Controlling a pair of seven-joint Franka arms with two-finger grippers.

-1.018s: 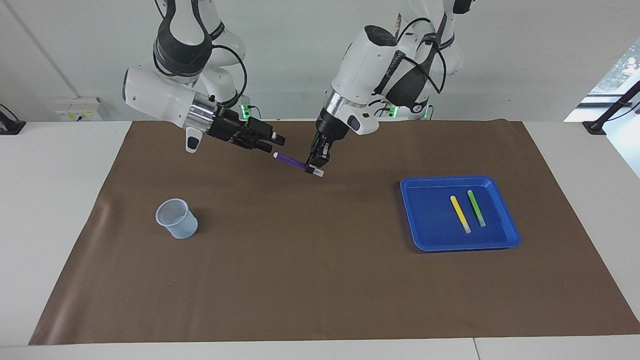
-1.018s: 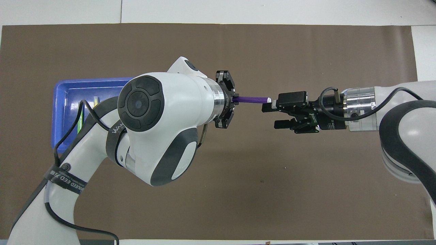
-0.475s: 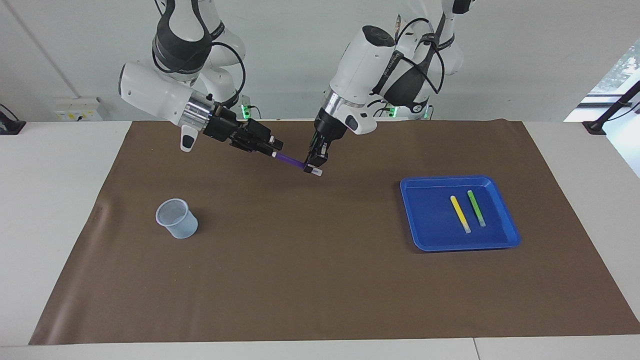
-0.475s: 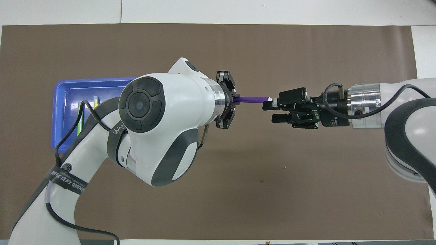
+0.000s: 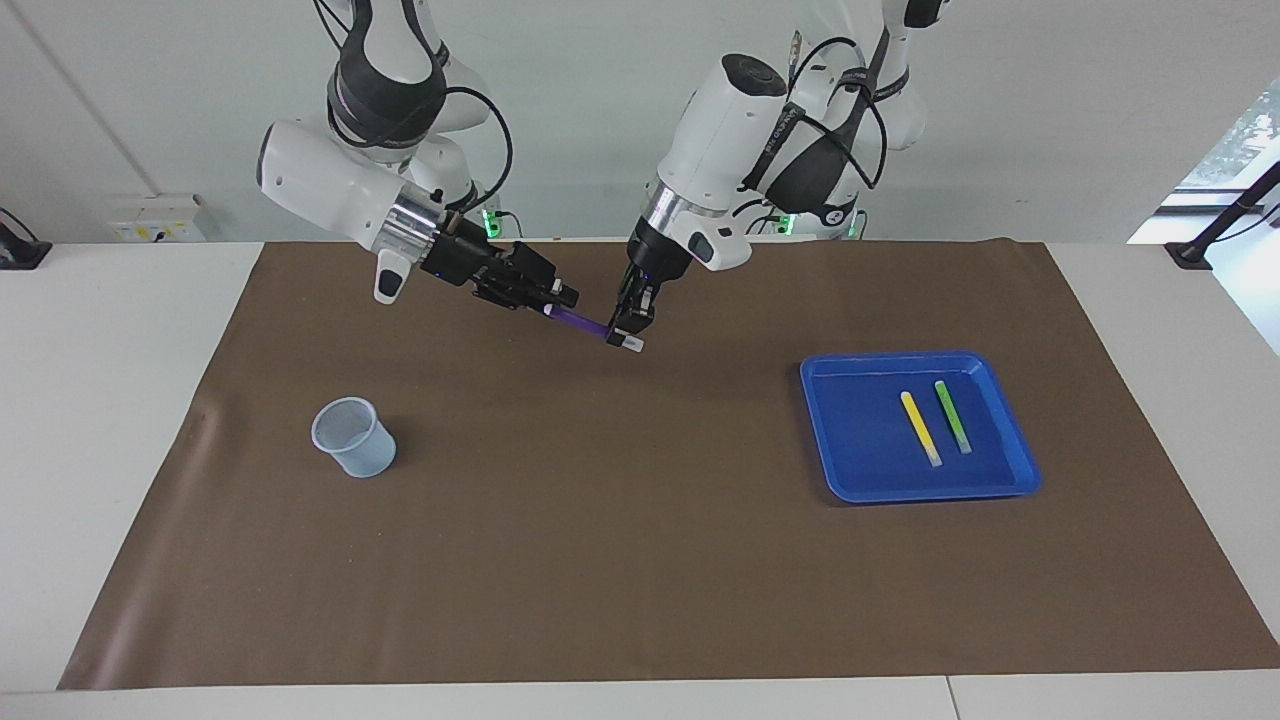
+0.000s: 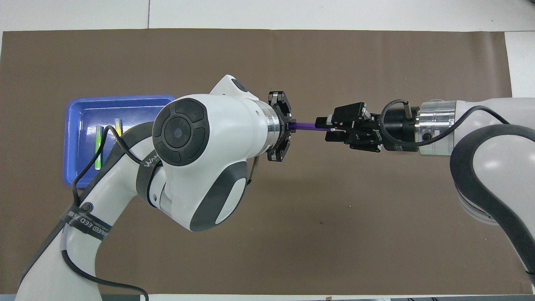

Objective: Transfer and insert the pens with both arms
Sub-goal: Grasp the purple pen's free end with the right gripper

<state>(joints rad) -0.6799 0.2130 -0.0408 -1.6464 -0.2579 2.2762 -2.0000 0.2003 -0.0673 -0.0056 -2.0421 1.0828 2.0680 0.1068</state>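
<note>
Brown mat [image 5: 640, 560] | blue tray [image 5: 850, 470] holds yellow pen [image 5: 920, 427], green pen [image 5: 952, 415] | cup [image 5: 352, 436] (facing view only) | purple pen [image 5: 582, 322] midair, left gripper [image 5: 630, 333] clamps it | right gripper [image 5: 556, 297] fingers straddle its end, apart

One camera sits high up across the counter [image 5: 100, 420] and looks back at the two robots, so they stand at the top of its picture; it is far enough off to show the whole brown mat [image 5: 640, 560], the white wall and a bit of window; the other camera hangs high over the robots' own end and looks forward and steeply down; it is much nearer, so the big white arms fill a lot of it; both see the same mat, the blue tray [image 5: 850, 480] [image 6: 73, 142] and the purple pen [image 5: 580, 322] [image 6: 307, 126], but turned half way round from each other.
</note>
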